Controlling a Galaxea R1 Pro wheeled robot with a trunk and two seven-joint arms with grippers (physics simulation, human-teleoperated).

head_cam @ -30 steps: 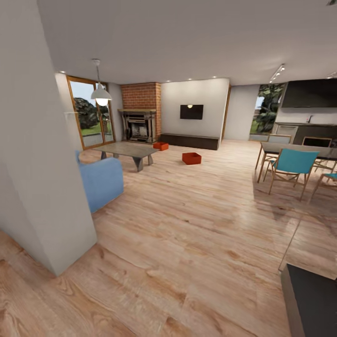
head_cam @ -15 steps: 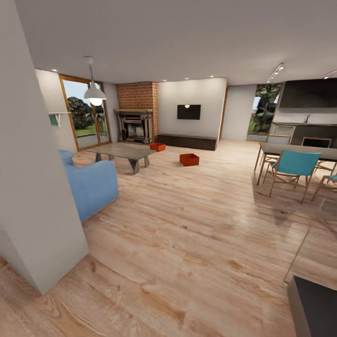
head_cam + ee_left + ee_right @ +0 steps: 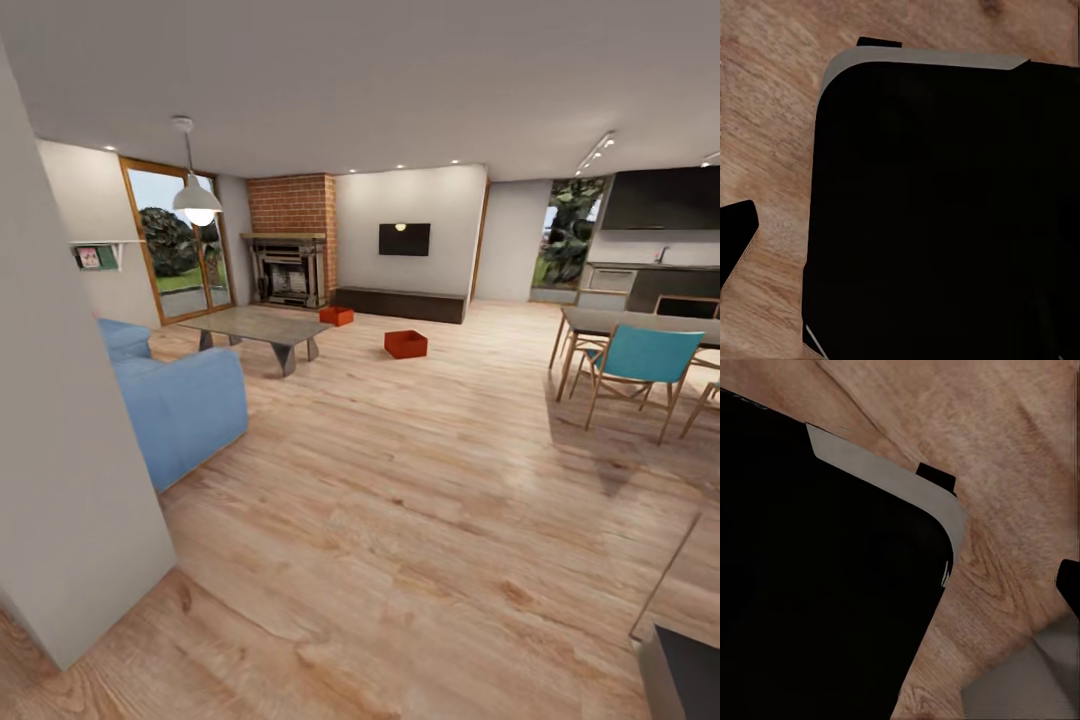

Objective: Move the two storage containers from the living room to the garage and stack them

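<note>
Since the earlier pictures the whole head view has slid: the pale wall corner (image 3: 60, 430) at the near left takes up less of the picture and more of the blue sofa (image 3: 175, 400) shows, which reads as the robot's own camera moving into the living room, not the furniture shifting. Both storage containers sit on the light wood plank floor (image 3: 400, 520) far ahead: the nearer orange-red bin (image 3: 405, 344) lies in the open in front of the long dark low cabinet (image 3: 400, 303), and the farther orange-red bin (image 3: 336, 315) rests near the brick fireplace (image 3: 292, 240), just past the low coffee table (image 3: 258, 328). They lie apart from each other and neither is held. At the right stand a dining table (image 3: 640, 325) and a teal chair (image 3: 640, 365). Each wrist view looks down on a dark rounded body of the robot (image 3: 937, 210) over the planks, and I cannot tell whether either gripper is spread or pressed together. By my judgement the task is barely begun: the approach, both pickups, the trip to the garage and the stacking all remain.
</note>
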